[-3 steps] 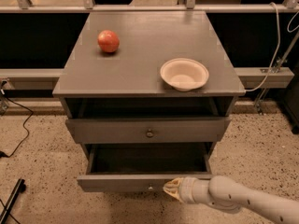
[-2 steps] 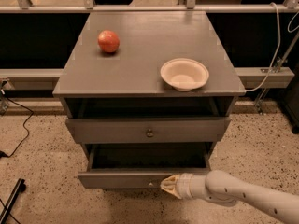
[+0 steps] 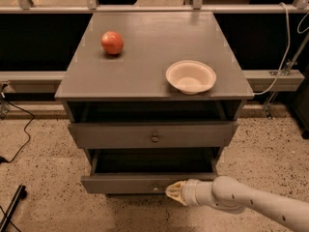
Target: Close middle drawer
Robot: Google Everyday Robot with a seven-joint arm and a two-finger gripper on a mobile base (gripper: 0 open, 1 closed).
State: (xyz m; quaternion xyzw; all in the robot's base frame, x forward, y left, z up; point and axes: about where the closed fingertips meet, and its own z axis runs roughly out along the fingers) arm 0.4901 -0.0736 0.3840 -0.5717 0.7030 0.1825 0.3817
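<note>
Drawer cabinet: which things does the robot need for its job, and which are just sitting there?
For the job:
middle drawer, pulled open
gripper, low down at that drawer's front panel

Just lying about:
red fruit and white bowl on the cabinet top
upper drawer

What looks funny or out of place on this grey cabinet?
The middle drawer is pulled out, its dark inside showing, so it juts past the drawer above. The gripper is low at its front panel, beside the small knob. The apple and bowl on top sit neatly.
</note>
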